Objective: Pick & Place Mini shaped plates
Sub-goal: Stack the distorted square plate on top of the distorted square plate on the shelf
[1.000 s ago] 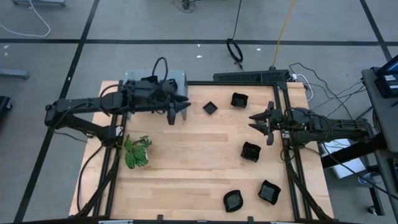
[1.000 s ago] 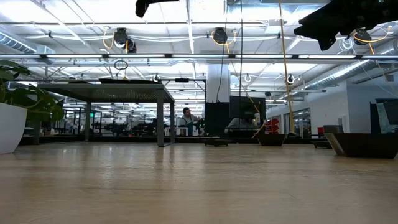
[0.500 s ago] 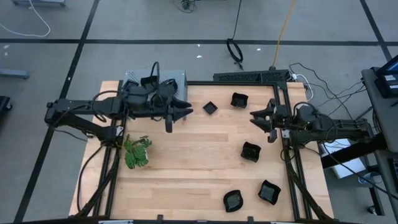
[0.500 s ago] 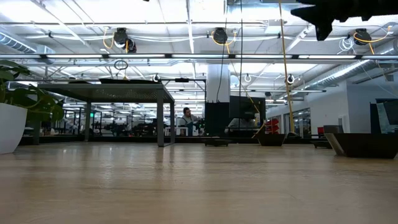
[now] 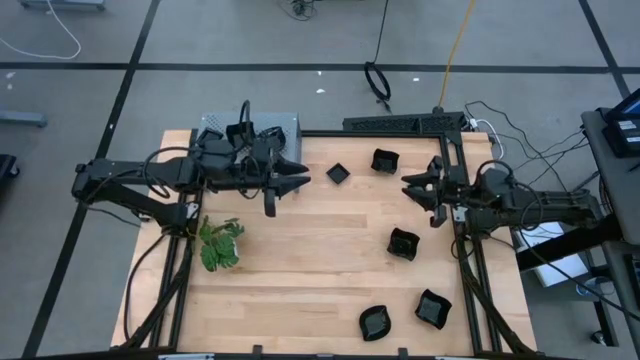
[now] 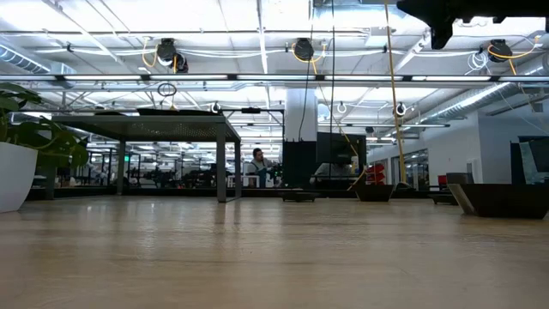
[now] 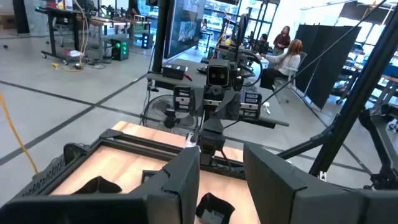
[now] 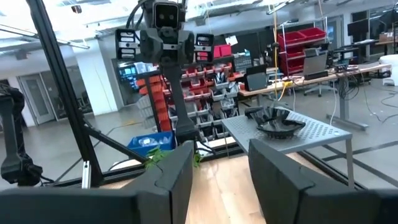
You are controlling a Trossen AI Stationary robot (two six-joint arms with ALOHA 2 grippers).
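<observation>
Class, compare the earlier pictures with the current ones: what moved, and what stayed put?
The left gripper drew back slightly toward its own side; the right gripper rose in the low view. Both hold nothing. The five black mini plates, plant and shelf stayed put.

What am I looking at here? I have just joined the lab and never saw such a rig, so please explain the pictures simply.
This is a robot with two dark arms at a wooden table. The overhead picture looks straight down: the left gripper and the right gripper both hang above the far half of the table, fingers apart, holding nothing. Another picture is taken level with the table top, looking into the room. The last two come from cameras on each wrist, looking past that arm's own fingers at the opposite arm.

On the table lie five small black plates: two near the far edge, one near the right arm, and two at the near edge. A green plant stands at the left, and a grey perforated shelf carries more black plates.
</observation>
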